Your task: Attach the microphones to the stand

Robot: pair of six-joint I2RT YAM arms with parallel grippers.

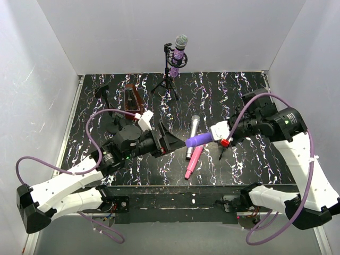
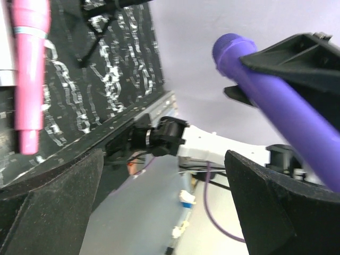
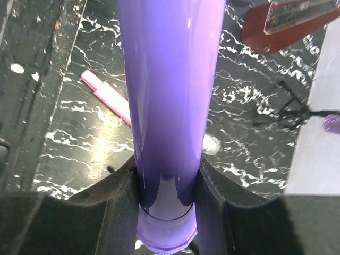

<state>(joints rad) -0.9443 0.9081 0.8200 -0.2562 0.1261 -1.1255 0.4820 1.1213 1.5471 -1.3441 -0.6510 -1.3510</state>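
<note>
1. The right pincer (image 1: 214, 136) pinches the violet microphone (image 1: 200, 139) at mid-frame.
2. The left pincer (image 1: 169, 139) is spread wide, just beside that microphone's free end.
3. The silver microphone (image 1: 194, 127) and the pink microphone (image 1: 192, 163) lie on the surface (image 1: 255, 95), centre-frame.
4. The glittery purple microphone (image 1: 179, 53) sits in the stand (image 1: 169, 85) at upper centre.

Glittery microphone (image 1: 181, 47) seemingly clipped on stand (image 1: 169, 81); silver (image 1: 194, 130), pink (image 1: 193, 161) lie flat; violet (image 1: 201, 139) aloft.

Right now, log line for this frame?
right pincer: shut on violet microphone; left pincer: open; glittery microphone: on stand; silver microphone, pink microphone: lying on table
</note>
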